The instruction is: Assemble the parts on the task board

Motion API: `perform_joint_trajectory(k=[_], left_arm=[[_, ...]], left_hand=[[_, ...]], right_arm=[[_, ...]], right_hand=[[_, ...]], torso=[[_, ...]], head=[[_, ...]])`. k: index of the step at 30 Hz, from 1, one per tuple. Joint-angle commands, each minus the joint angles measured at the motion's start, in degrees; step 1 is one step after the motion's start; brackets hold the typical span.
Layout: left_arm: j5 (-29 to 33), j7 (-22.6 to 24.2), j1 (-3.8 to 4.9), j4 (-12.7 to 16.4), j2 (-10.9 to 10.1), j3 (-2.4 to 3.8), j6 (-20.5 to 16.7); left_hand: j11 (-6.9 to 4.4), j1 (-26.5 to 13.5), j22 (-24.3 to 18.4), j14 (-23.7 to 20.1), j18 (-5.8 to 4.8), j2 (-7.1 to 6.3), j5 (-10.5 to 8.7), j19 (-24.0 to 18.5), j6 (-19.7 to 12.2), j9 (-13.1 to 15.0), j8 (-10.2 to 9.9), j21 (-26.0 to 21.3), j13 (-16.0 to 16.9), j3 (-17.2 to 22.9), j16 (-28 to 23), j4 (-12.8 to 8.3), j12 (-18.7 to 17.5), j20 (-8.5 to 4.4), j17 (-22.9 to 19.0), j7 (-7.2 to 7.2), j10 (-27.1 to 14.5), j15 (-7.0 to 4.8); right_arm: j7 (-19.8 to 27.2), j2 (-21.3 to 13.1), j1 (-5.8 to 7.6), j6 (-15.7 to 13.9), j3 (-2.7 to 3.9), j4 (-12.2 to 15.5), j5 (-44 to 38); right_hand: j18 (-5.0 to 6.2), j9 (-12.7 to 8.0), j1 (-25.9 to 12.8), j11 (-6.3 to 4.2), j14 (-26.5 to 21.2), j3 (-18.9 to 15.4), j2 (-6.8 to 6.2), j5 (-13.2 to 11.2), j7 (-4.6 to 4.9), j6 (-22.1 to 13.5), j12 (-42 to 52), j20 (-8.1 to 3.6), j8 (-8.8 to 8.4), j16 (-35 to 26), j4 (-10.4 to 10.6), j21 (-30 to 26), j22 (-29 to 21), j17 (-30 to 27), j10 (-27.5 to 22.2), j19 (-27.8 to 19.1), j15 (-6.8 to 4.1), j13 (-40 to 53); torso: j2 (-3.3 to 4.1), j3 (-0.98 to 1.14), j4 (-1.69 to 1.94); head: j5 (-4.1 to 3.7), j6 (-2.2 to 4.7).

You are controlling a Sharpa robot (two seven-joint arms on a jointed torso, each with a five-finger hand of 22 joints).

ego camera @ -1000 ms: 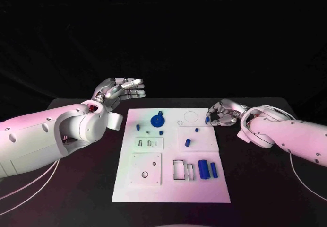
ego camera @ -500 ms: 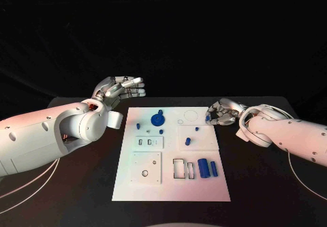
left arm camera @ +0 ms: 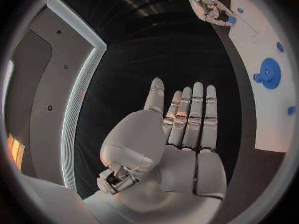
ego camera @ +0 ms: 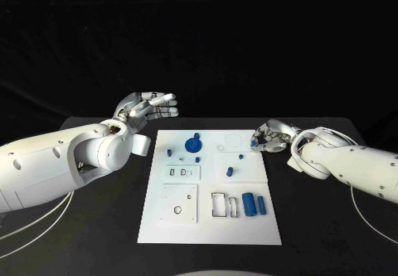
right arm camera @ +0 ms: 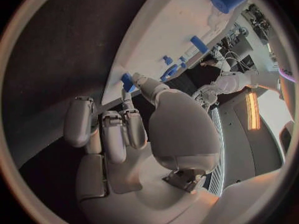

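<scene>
Black desk (ego camera: 99, 230), white task board (ego camera: 207, 230) centred. Right hand (ego camera: 267, 138) drawn slightly back at board's far right edge, small blue part (right arm camera: 127, 81) pinched. Left hand (ego camera: 149, 107) unchanged, raised, fingers extended, nothing held. Insertion judged pending.

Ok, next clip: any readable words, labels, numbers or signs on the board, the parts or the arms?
None can be read.
Task board: white plate with cut-out outlines, no print visible.
Blue parts, such as the gear: no markings visible.
Left hand and right hand: no lettering visible; the arms show dark dots, not characters.
</scene>
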Motion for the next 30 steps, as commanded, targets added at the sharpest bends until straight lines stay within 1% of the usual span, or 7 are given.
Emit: perform_joint_trajectory(k=[1,10,14,19,23,26,30], left_arm=[[0.14,0.42,0.03,0.15,0.02,0.04,0.82],[0.14,0.42,0.03,0.11,0.03,0.04,0.83],[0.14,0.42,0.03,0.05,0.06,0.04,0.86],[0.14,0.43,0.03,-0.17,0.22,0.04,0.85],[0.14,0.43,0.03,-0.57,0.50,0.04,0.83],[0.15,0.43,0.03,-1.13,0.92,0.04,0.86],[0.17,0.49,0.02,-2.29,1.78,0.03,0.93]], left_hand=[[-0.16,-0.28,-0.05,-0.28,0.71,0.28,-0.20,0.01,-0.51,0.05,-0.22,-0.35,0.07,-1.14,-0.39,-0.43,-0.07,0.30,0.05,0.06,-0.43,0.03],[-0.16,-0.28,-0.05,-0.28,0.71,0.28,-0.20,0.01,-0.51,0.05,-0.22,-0.35,0.07,-1.14,-0.39,-0.43,-0.07,0.30,0.05,0.06,-0.43,0.03],[-0.16,-0.28,-0.05,-0.28,0.71,0.28,-0.20,0.01,-0.51,0.05,-0.22,-0.35,0.07,-1.14,-0.39,-0.43,-0.07,0.30,0.05,0.06,-0.43,0.03],[-0.16,-0.28,-0.05,-0.28,0.71,0.28,-0.20,0.01,-0.51,0.05,-0.22,-0.35,0.07,-1.14,-0.39,-0.43,-0.07,0.30,0.05,0.06,-0.43,0.03],[-0.16,-0.28,-0.05,-0.28,0.71,0.28,-0.20,0.01,-0.51,0.05,-0.22,-0.35,0.07,-1.14,-0.39,-0.43,-0.07,0.30,0.05,0.06,-0.43,0.03],[-0.16,-0.28,-0.05,-0.28,0.71,0.28,-0.20,0.01,-0.51,0.05,-0.22,-0.35,0.07,-1.14,-0.39,-0.43,-0.07,0.30,0.05,0.06,-0.43,0.03],[-0.16,-0.28,-0.05,-0.28,0.71,0.28,-0.20,0.01,-0.51,0.05,-0.22,-0.35,0.07,-1.14,-0.39,-0.43,-0.07,0.30,0.05,0.06,-0.43,0.03]], right_arm=[[-1.07,0.09,-0.07,-1.36,0.00,0.02,-1.87],[-1.73,-0.09,-0.11,-5.58,0.00,0.90,-4.04],[-2.53,-0.92,-0.10,-7.48,0.07,3.60,-4.58],[-4.69,-1.92,0.32,-8.30,0.29,8.33,-4.82],[-6.83,-2.21,0.98,-8.52,0.40,11.82,-5.35],[-8.58,-1.91,1.38,-8.49,0.44,14.11,-5.84],[-10.05,-0.65,1.58,-7.92,0.46,15.80,-6.58]], right_hand=[[-0.65,0.23,-0.01,-0.12,6.03,0.63,0.67,-0.33,-0.05,0.84,0.31,-0.38,0.61,0.34,0.02,0.18,0.14,15.02,0.56,0.17,-0.54,6.41],[-0.74,0.49,0.15,-0.42,6.05,1.71,0.98,-0.71,-0.37,1.60,0.54,-0.62,1.12,0.36,-0.21,0.48,0.57,15.09,0.83,0.43,-0.81,6.73],[-0.80,0.62,-0.07,-0.54,6.05,2.12,0.94,0.01,-0.48,1.82,0.74,-0.75,1.31,0.36,-0.19,0.67,0.81,15.09,1.07,0.61,-0.93,7.01],[-0.79,0.68,-0.21,-0.58,6.05,2.25,1.00,0.11,-0.54,1.96,0.75,-0.79,1.42,0.36,-0.11,0.61,0.77,15.09,1.09,0.60,-0.97,7.01],[-0.79,0.71,-0.33,-0.60,6.05,2.31,1.04,0.14,-0.56,2.01,0.76,-0.81,1.46,0.36,-0.04,0.62,0.80,15.09,1.11,0.62,-0.99,7.02],[-0.79,0.71,-0.36,-0.60,6.05,2.32,1.04,0.17,-0.56,2.00,0.69,-0.82,1.46,0.36,-0.02,0.62,0.79,15.09,1.05,0.62,-1.00,6.93],[-0.79,0.73,-0.42,-0.63,6.05,2.41,1.04,0.32,-0.59,1.97,0.68,-0.84,1.46,0.36,-0.01,0.62,0.81,15.09,1.05,0.63,-1.02,6.92]], torso=[[0.02,0.02,-0.04],[-0.03,0.05,-0.01],[-0.03,0.04,-0.05],[-0.16,-0.08,-0.19],[-0.34,-0.13,-0.16],[-0.71,-0.31,-0.18],[-1.36,-0.54,-0.18]], head=[[0.02,-0.04],[0.12,-0.24],[0.29,-0.31],[0.35,-0.26],[0.36,-0.18],[0.40,-0.20],[0.54,-0.23]])
